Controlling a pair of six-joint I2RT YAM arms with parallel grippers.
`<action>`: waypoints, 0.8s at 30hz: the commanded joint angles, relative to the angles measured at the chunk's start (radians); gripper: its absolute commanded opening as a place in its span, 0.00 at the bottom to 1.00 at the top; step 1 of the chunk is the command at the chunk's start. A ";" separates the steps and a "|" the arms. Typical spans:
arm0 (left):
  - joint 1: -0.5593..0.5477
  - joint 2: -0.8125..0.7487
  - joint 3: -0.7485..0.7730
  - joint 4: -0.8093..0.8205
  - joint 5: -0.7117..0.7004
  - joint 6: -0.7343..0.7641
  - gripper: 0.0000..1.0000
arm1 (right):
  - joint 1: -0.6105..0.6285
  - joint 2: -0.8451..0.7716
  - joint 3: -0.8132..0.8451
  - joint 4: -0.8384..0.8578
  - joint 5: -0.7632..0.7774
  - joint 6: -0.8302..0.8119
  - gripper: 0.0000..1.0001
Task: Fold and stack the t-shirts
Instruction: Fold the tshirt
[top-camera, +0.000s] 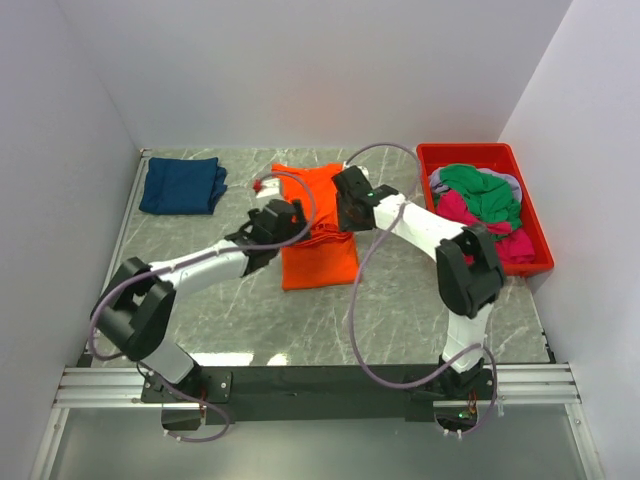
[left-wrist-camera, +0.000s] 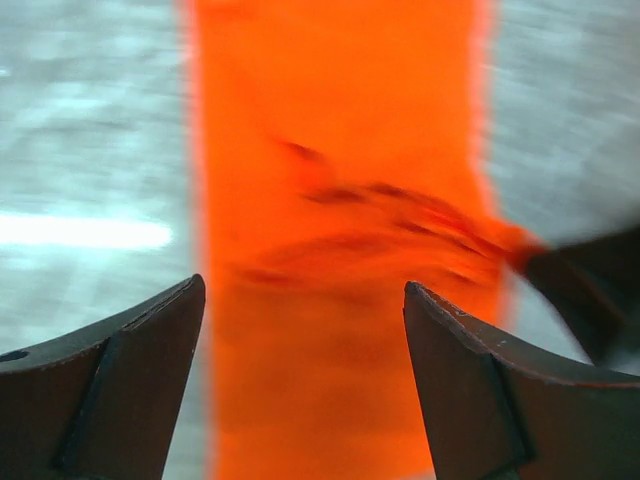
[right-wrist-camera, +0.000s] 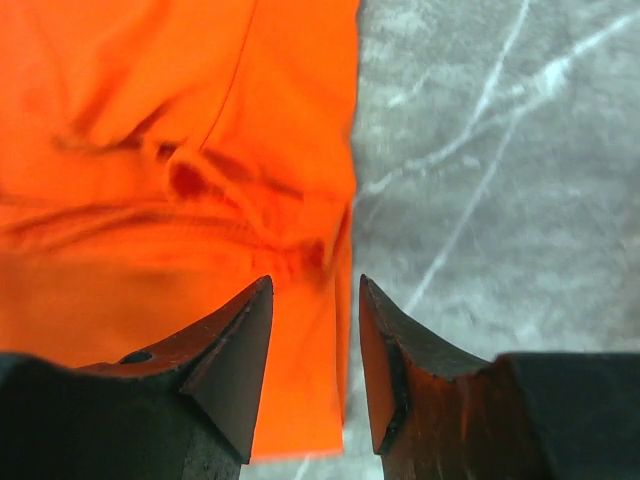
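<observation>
Above the orange t-shirt (top-camera: 320, 265), the left pincer (left-wrist-camera: 300, 290) stands wide open; the right pincer (right-wrist-camera: 315, 285), over its edge, is open too, probably to pinch the next fold.

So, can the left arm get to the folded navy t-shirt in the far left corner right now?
Probably yes. The left arm's jaws stand open and empty over the orange t-shirt, and only bare table lies between them and the navy t-shirt.
</observation>
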 joint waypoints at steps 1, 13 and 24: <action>-0.127 -0.057 -0.009 0.049 -0.066 -0.019 0.86 | -0.005 -0.135 -0.047 0.021 -0.036 0.005 0.47; -0.365 0.084 -0.055 0.254 -0.012 -0.104 0.86 | -0.003 -0.152 -0.147 0.077 -0.156 0.014 0.46; -0.391 0.211 -0.063 0.290 -0.018 -0.105 0.88 | 0.000 -0.048 -0.107 0.069 -0.257 -0.014 0.44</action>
